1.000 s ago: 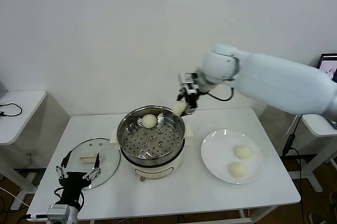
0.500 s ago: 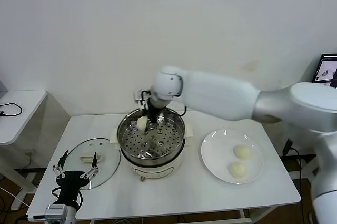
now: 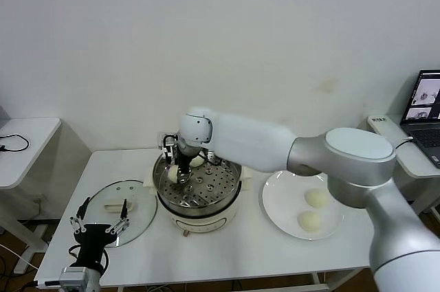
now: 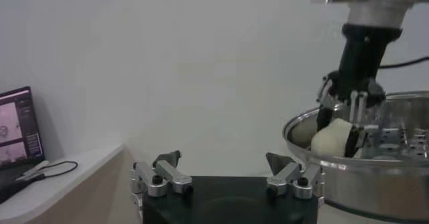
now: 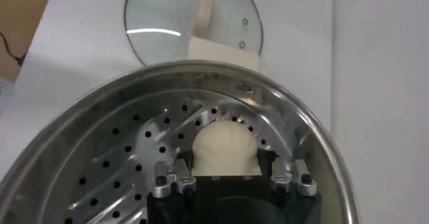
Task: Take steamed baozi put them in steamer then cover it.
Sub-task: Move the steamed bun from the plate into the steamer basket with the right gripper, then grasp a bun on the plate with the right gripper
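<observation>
My right gripper (image 3: pixel 180 172) reaches down into the left side of the steel steamer (image 3: pixel 214 189) and is shut on a cream-white baozi (image 3: pixel 172 174). In the right wrist view the baozi (image 5: pixel 224 145) sits between the fingers just above the perforated bottom (image 5: pixel 127 158). A second baozi (image 3: pixel 199 161) lies at the back of the steamer. Two more baozi (image 3: pixel 316 198) (image 3: pixel 309 220) lie on the white plate (image 3: pixel 283 196). The glass cover (image 3: pixel 127 204) lies flat on the table left of the steamer. My left gripper (image 3: pixel 97 229) is open and empty at the front left.
The left wrist view shows the steamer's rim (image 4: pixel 355 161) and the right gripper's baozi (image 4: pixel 335 138) beyond my open left gripper (image 4: pixel 224 172). The cover also shows in the right wrist view (image 5: pixel 191 24). A laptop (image 3: pixel 426 96) stands on a side table at right.
My right gripper has carried the baozi from above the steamer's back right rim across to its left side and down into it. The left arm has stayed still.
</observation>
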Available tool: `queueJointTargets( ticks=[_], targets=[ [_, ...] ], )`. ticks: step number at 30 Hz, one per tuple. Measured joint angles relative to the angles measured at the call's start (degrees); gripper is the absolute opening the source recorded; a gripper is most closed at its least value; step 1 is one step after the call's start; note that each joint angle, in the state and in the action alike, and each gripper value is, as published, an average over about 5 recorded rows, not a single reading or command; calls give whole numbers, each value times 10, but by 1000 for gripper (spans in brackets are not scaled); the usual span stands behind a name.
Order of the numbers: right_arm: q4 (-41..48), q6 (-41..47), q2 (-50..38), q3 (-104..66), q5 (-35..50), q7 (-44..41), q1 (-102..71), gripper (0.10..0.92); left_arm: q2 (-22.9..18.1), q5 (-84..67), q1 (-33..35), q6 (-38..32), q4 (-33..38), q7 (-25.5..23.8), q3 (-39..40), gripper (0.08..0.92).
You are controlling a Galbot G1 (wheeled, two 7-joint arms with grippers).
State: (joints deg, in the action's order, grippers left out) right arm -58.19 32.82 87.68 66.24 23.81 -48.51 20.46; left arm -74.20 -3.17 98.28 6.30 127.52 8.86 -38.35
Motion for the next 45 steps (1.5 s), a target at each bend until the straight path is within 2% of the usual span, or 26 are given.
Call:
queueJointTargets(
  ticks=[5, 13, 20, 26, 34, 45],
  targets=[
    [7, 0, 5, -1, -5, -3, -2, 602, 0, 0, -1, 0, 0, 0, 1, 823],
    [-8, -9, -8, 5, -12, -26, 16, 799, -1, 0, 2, 0, 3, 0, 1, 823],
    [-65, -35, -64, 17, -14, -69, 73, 823, -1, 1, 5, 0, 10, 0, 1, 823],
    [-146, -63, -156, 34, -19, -109, 130, 823, 1, 2, 5, 0, 14, 0, 3, 823],
    [-273, -97, -327, 47, -52, -146, 154, 823, 2, 10, 8, 1, 17, -1, 11, 823],
    [-365, -139, -530, -11, -154, -163, 49, 823, -3, 22, 11, 2, 14, -1, 21, 823]
  ],
)
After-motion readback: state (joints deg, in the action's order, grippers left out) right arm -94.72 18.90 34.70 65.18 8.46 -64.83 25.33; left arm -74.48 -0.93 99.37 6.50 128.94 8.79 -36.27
